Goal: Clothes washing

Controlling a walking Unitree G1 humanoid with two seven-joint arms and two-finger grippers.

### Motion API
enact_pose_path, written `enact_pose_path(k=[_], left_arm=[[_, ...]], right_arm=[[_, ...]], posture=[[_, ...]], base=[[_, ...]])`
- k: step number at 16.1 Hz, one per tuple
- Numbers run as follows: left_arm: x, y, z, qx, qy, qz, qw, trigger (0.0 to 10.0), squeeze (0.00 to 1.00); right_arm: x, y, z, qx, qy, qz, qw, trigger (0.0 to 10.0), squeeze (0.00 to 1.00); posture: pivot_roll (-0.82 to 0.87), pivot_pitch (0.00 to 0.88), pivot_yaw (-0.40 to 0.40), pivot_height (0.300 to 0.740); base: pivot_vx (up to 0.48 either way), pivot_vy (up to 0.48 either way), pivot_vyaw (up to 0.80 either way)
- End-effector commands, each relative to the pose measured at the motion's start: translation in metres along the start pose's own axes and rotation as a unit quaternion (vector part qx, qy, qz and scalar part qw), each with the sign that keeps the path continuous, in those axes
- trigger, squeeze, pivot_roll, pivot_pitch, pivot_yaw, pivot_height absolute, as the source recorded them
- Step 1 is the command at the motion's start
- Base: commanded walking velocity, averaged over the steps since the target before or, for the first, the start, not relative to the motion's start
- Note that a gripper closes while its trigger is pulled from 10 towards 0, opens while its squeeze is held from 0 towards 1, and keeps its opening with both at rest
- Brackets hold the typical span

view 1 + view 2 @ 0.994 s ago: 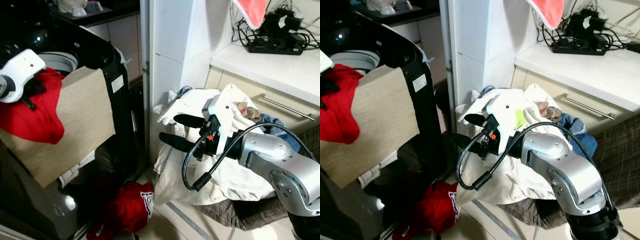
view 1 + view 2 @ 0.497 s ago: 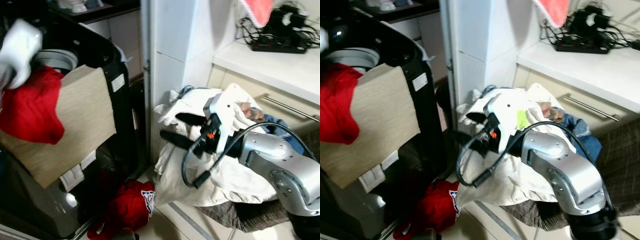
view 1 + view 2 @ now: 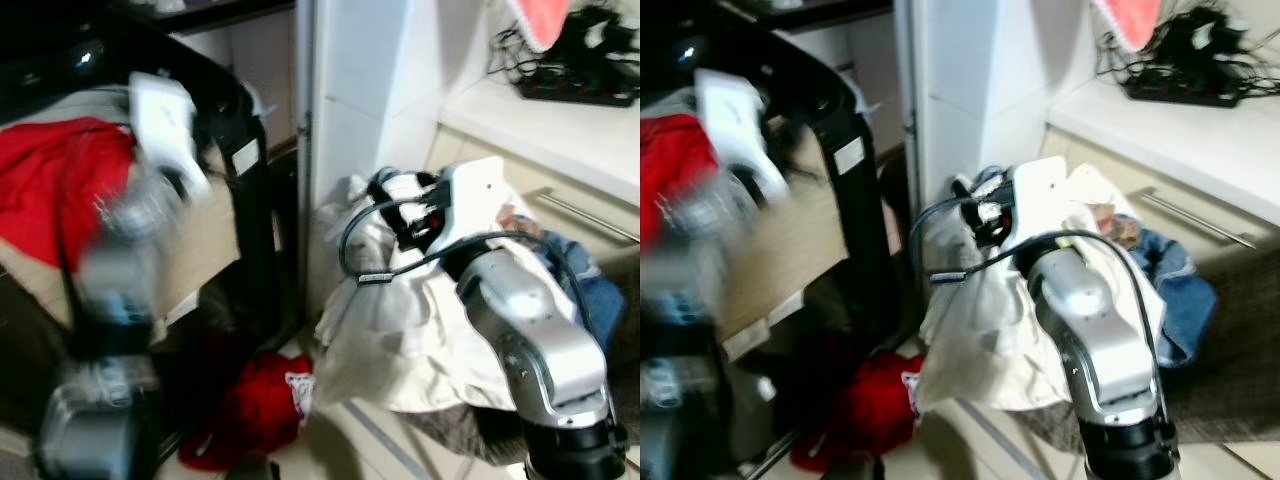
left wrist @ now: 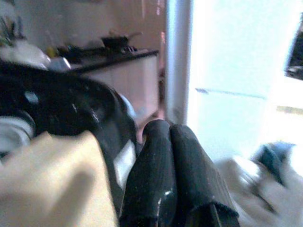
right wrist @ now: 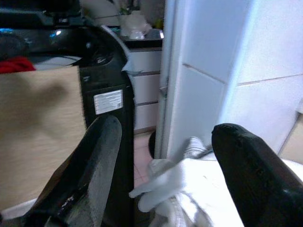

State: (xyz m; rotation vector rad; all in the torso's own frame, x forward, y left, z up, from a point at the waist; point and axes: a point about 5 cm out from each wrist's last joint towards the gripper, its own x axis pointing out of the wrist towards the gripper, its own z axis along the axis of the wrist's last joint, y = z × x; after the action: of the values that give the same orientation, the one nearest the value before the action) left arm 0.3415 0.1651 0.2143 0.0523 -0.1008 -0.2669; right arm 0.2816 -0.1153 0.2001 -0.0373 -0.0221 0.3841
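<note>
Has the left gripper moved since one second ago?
Yes. The left gripper has swung to the robot's right, off the red cloth and toward the washer's black edge.

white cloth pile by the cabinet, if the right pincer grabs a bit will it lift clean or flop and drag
The crumpled white cloth pile will likely flop: it sags in loose folds. It probably drags neighbours, since it overlaps the blue denim garment. The open right pincer hovers over it, so a pinch likely catches one layer.

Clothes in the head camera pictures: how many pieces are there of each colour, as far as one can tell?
Red: 2, one on the washing machine and one on the floor.
White: 1 heap; its single pieces cannot be told apart.
Blue: 1, jeans.
Brown: 1, patterned.
Total: at least 5.
</note>
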Motion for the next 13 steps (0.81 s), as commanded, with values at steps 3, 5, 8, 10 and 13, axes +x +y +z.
enact_pose_path(k=[3, 5, 8, 10, 13], left_arm=[[-0.008, -0.031, 0.021, 0.053, -0.051, -0.015, 0.997, 10.0, 0.0], [-0.012, -0.046, 0.023, 0.063, -0.06, -0.022, 0.996, 10.0, 0.0], [-0.009, -0.046, 0.027, 0.058, -0.057, -0.004, 0.997, 10.0, 0.0], [-0.005, -0.044, 0.023, 0.072, -0.038, -0.008, 0.997, 10.0, 0.0], [-0.003, -0.044, 0.02, 0.071, -0.031, 0.002, 0.997, 10.0, 0.0]], right_arm=[[-0.003, 0.004, 0.008, -0.011, -0.027, 0.02, 0.999, 10.0, 0.0], [-0.006, 0.002, 0.006, -0.015, -0.022, 0.015, 1.0, 10.0, 0.0], [-0.006, -0.008, 0.009, -0.018, -0.026, -0.007, 0.999, 10.0, 0.0], [-0.004, -0.02, 0.014, -0.017, -0.032, -0.041, 0.999, 10.0, 0.0], [-0.004, -0.029, 0.019, -0.024, -0.036, -0.045, 0.998, 10.0, 0.0]], posture=[[-0.06, 0.0, 0.023, 0.74], [-0.06, 0.0, 0.017, 0.74], [-0.08, 0.0, 0.019, 0.74], [-0.09, 0.0, 0.02, 0.74], [-0.09, 0.0, 0.014, 0.74]], base=[[0.0, 0.0, 0.8], [0.148, 0.0, 0.8], [0.358, 0.0, 0.8], [0.354, 0.0, 0.0], [0.347, 0.0, 0.0]])
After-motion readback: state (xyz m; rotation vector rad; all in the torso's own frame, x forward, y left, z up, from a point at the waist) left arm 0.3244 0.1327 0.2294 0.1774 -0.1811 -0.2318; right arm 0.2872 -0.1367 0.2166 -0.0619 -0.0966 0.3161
